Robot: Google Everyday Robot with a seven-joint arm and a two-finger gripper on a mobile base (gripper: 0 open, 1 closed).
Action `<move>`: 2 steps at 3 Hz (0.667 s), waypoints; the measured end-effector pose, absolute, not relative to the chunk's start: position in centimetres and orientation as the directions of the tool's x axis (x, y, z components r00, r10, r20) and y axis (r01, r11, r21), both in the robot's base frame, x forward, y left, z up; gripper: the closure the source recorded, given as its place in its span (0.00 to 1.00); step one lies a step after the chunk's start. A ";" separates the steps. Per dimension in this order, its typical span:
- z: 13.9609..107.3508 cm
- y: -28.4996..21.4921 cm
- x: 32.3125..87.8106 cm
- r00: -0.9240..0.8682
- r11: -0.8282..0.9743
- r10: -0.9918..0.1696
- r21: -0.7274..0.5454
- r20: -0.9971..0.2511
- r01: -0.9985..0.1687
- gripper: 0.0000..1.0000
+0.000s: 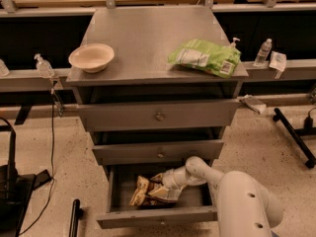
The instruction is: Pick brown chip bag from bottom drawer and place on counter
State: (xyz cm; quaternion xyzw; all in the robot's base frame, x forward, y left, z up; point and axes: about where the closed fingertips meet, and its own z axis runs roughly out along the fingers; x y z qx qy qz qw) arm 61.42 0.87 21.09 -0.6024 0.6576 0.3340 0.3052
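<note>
The brown chip bag (147,192), dark brown with cream-yellow ends, lies in the open bottom drawer (157,216) of the grey cabinet. My gripper (167,182) reaches down into the drawer from the right and is right at the bag's upper right part, touching or overlapping it. The white arm (237,196) fills the lower right of the view and hides the drawer's right side. The grey counter (148,33) on top of the cabinet holds other items.
A cream bowl (92,57) sits at the counter's left front. A light green bag (205,57) lies at its right front. Two shallower drawers with knobs (159,116) are shut above the open drawer. Bottles stand on the side ledges (264,52). A black stand (10,181) is on the left floor.
</note>
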 end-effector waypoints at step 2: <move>30.0 -0.5 59.5 0.037 0.007 -0.408 -0.043 -0.912 -0.999 1.00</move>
